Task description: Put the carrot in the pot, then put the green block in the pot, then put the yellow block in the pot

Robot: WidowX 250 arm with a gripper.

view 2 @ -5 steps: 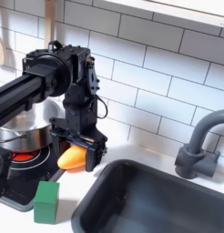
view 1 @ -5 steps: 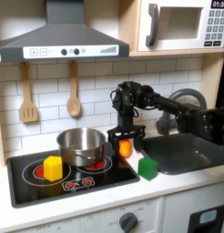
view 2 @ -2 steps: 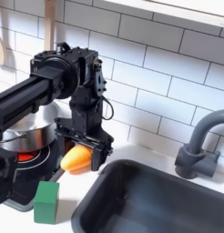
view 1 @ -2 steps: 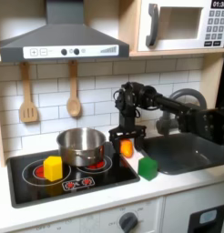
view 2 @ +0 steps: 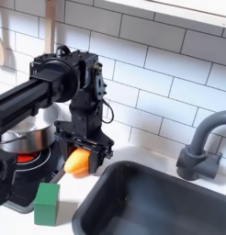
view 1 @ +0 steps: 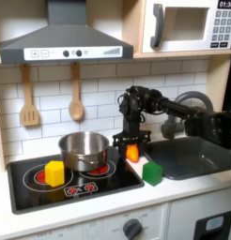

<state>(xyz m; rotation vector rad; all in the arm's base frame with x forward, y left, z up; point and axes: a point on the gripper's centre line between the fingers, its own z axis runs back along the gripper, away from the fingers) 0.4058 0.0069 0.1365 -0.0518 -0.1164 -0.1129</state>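
Observation:
My gripper [view 1: 130, 148] [view 2: 80, 156] is shut on the orange carrot [view 1: 131, 152] [view 2: 78, 162], which is at the counter strip between the stove and the sink. The steel pot [view 1: 84, 150] [view 2: 26, 138] stands on the stovetop to the first exterior view's left of the gripper, a short gap away. A green block [view 1: 152, 172] [view 2: 47, 203] rests at the stove's right front edge, in front of the gripper. On the left burner sits the yellow block [view 1: 54, 173].
A black sink [view 1: 192, 155] [view 2: 156, 207] with a grey faucet [view 2: 200, 147] lies to the first exterior view's right of the stove [view 1: 70, 183]. Wooden utensils [view 1: 30, 98] hang on the tiled wall behind. A range hood [view 1: 61, 42] sits overhead.
The gripper has closed on the carrot, and the carrot now is more upright between the fingers. The pot and both blocks have not moved.

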